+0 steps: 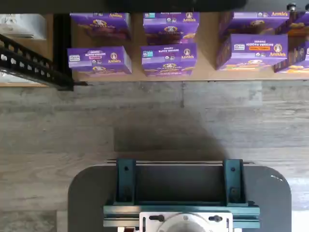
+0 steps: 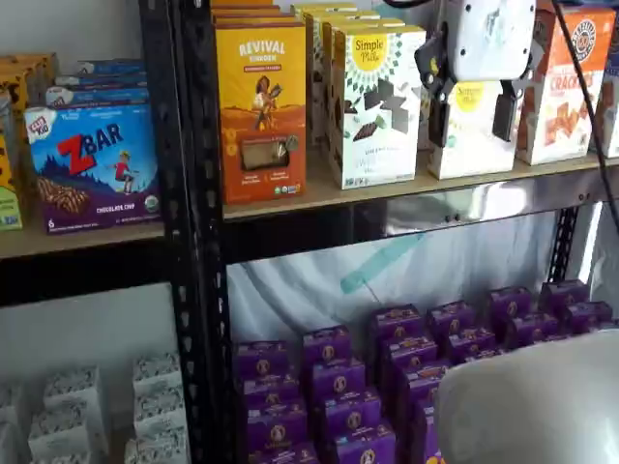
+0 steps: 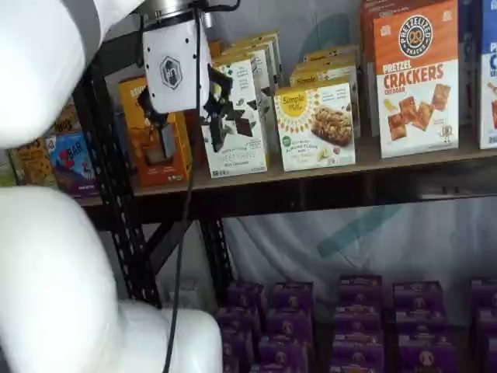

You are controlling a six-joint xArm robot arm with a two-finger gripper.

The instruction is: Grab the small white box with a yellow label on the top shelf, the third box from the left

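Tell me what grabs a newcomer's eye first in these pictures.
The white gripper hangs open in front of the small white box on the top shelf, with the orange-and-white cracker box beside it. Below, rows of purple boxes fill the floor level.

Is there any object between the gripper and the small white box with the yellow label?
No visible obstacle. The white gripper with black fingers hangs open in front of the short cream-white box on the tan wooden top shelf; taller cartons only flank it.
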